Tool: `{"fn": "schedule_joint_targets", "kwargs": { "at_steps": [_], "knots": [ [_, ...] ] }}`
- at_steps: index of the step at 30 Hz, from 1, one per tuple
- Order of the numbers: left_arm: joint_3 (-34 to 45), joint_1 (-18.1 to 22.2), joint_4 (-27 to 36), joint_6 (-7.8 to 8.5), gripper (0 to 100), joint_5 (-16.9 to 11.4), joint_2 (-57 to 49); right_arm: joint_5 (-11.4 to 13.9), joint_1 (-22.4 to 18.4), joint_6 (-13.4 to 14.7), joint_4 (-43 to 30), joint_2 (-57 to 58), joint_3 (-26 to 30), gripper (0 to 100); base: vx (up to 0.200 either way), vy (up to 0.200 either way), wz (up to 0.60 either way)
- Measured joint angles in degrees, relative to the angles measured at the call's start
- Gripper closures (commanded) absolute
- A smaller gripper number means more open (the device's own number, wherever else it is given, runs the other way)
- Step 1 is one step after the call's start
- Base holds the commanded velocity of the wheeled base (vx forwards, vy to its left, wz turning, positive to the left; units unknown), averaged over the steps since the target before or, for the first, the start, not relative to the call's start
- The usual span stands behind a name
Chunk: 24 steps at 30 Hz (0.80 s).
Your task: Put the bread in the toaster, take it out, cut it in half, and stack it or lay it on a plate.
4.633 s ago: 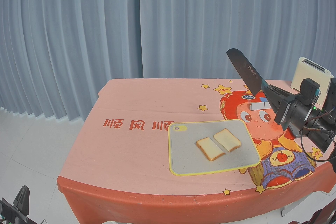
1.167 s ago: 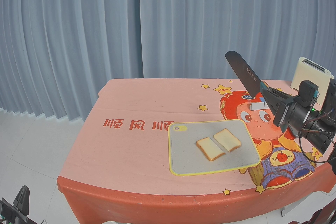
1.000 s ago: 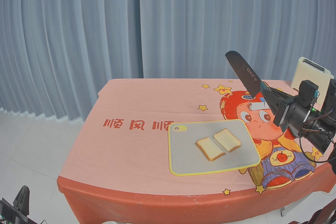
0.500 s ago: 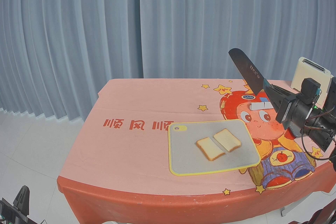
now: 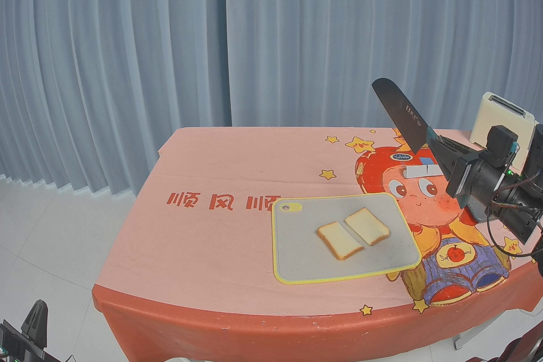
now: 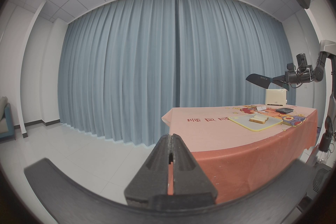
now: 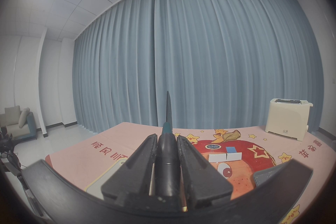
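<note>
The knife [image 5: 399,111] is pinched by its handle in the right gripper [image 5: 438,148] at the right edge of the frame, blade tilted up and away, probably so it's clear of the food. The left gripper [image 6: 170,161] is pressed together on nothing, down in the lower left corner, off the table. The bread halves [image 5: 339,240] are laid side by side on the cutting board [image 5: 294,261], centre-right, so the cutting looks done. The toaster [image 5: 503,123] is parked far right.

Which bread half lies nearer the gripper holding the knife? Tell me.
The right half on the cutting board; the other half lies farther left.
</note>
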State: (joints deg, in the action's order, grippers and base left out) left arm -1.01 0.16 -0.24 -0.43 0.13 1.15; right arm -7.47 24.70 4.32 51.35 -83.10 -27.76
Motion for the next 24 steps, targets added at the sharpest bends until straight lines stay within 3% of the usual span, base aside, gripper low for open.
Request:
{"fn": "schedule_joint_targets", "kwargs": {
  "at_steps": [24],
  "knots": [
    [0.0, 0.0, 0.02, 0.0, 100, 0.0, 0.0, -0.07, -0.09, 0.0, 0.29, -1.24, 0.41, 100, 0.0, 0.0, 0.0]
  ]
}}
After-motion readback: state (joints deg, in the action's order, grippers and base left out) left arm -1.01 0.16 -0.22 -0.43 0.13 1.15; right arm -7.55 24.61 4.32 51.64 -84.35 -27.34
